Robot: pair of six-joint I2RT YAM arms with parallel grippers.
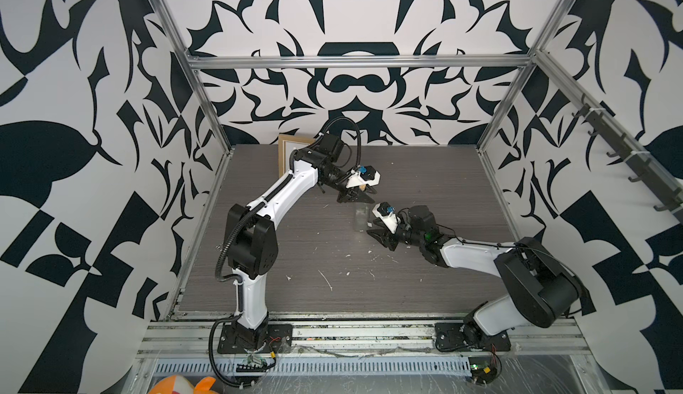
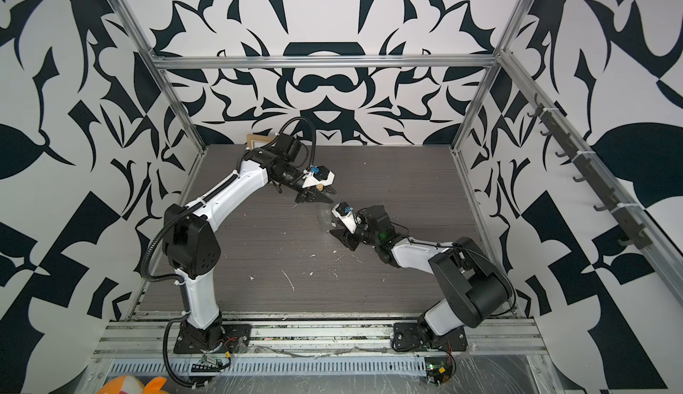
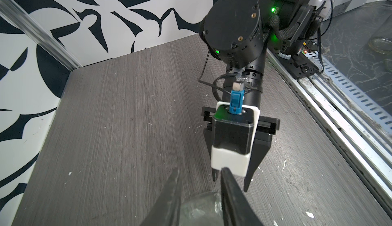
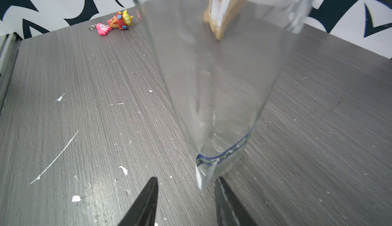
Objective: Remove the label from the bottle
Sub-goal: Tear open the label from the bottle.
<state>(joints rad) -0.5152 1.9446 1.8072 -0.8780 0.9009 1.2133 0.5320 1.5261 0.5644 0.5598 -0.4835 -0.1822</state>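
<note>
On the grey wood-grain bench [image 1: 425, 189] the slim clear glass bottle [image 4: 212, 76] with its tan cork stopper stands upright, my left hand [image 3: 200, 168] pressed tight on it near the top to steady it. I judge this the peeling step. My right hand [image 4: 187, 178] is half spread and empty, low at the bottle's base. The thin whitish label [image 4: 203, 174], blue-banded, curls loose just ahead between my fingertips. Next I must ease in and pinch that flap.
</note>
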